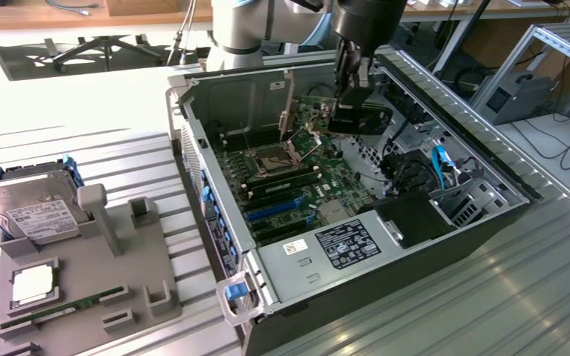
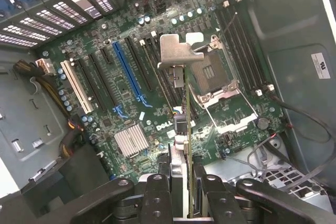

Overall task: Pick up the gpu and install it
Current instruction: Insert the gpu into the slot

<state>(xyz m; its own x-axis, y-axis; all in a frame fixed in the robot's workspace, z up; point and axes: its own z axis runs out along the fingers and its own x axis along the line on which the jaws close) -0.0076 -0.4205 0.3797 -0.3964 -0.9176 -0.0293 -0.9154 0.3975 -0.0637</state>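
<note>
gpu, apparently in hand, over motherboard

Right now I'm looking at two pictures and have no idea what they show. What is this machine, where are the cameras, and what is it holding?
It is a robot arm working over an open computer case. One picture comes from a camera standing off the arm. The other comes from a camera on the arm's wrist, looking down past the gripper.

The gripper is shut on the gpu, a thin dark card seen edge-on, with its silver bracket at the far end. The card appears to hang above the motherboard, not yet in a slot.

On the metal table, at the exterior view's left, a grey tray holds a hard drive, a RAM stick and a silver chip.
</note>
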